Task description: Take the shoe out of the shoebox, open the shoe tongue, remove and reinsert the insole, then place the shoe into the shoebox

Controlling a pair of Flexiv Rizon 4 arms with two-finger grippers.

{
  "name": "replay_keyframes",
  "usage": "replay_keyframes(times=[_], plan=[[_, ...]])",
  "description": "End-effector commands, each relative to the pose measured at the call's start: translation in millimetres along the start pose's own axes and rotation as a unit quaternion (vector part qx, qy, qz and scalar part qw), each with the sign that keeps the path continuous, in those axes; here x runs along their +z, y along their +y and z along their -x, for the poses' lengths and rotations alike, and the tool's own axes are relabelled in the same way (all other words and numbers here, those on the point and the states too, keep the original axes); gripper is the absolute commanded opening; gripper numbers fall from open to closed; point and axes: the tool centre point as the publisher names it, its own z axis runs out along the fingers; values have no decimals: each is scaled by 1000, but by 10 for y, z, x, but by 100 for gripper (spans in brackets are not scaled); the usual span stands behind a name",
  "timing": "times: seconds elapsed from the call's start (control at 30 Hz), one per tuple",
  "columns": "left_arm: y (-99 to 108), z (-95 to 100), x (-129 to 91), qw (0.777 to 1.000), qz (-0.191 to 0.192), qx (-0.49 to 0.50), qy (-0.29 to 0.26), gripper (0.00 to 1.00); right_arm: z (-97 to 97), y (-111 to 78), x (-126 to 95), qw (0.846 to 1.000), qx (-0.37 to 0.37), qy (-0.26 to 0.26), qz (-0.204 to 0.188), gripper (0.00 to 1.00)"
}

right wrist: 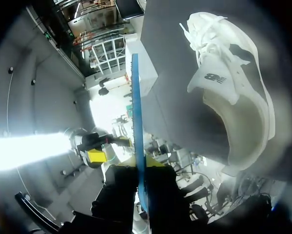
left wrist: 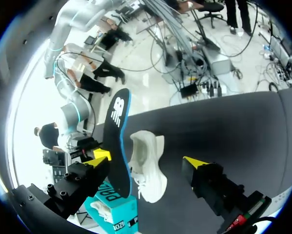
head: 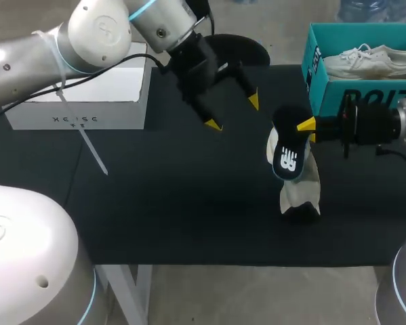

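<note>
Right gripper (head: 310,127) clamped on insole (head: 289,154), just above shoe (head: 299,193). Left gripper (head: 234,112) wide open, empty. I'd have left pin the shoe, then feed the insole in toe-first.

The head view looks down from above and behind onto the bench (head: 189,217), far enough back to take in the shoe (head: 299,193), insole (head: 289,161) and shoebox (head: 316,74) together. The left wrist view hangs above the bench, facing along the left fingers (left wrist: 211,185) toward shoe (left wrist: 148,165) and insole (left wrist: 117,146) at middling range, the shoebox (left wrist: 114,217) near them. The right wrist view sits very near, sighting edge-on along the insole (right wrist: 136,122) between the right fingers (right wrist: 160,190), the shoe (right wrist: 233,107) just beside. All three share shoe and insole; the right wrist view also catches the left fingers (right wrist: 98,155) beyond.
</note>
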Motion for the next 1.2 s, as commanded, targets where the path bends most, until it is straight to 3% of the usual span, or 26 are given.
replay_keyframes(times=[0.03,0.1,0.27,0.5,0.73,0.9,1.2], plan=[[-10,-8,-4,1000,1,0,1,100,-1,-13,7,1000,0,-1,2,0],[-10,-8,-4,1000,1,0,1,100,-1,-13,7,1000,0,-1,2,0],[182,303,-80,994,-20,65,86,100,-1,-13,7,1000,0,-1,2,0],[442,886,-152,977,-4,109,181,100,-1,-13,7,1000,0,-1,2,0],[576,1261,-117,975,10,99,197,100,-1,-13,7,1000,0,-1,2,0],[556,1317,-76,980,19,98,175,100,-1,-13,7,1000,0,-1,2,0],[409,1040,-97,985,25,80,150,100,-1,-13,7,1000,0,-1,2,0]])
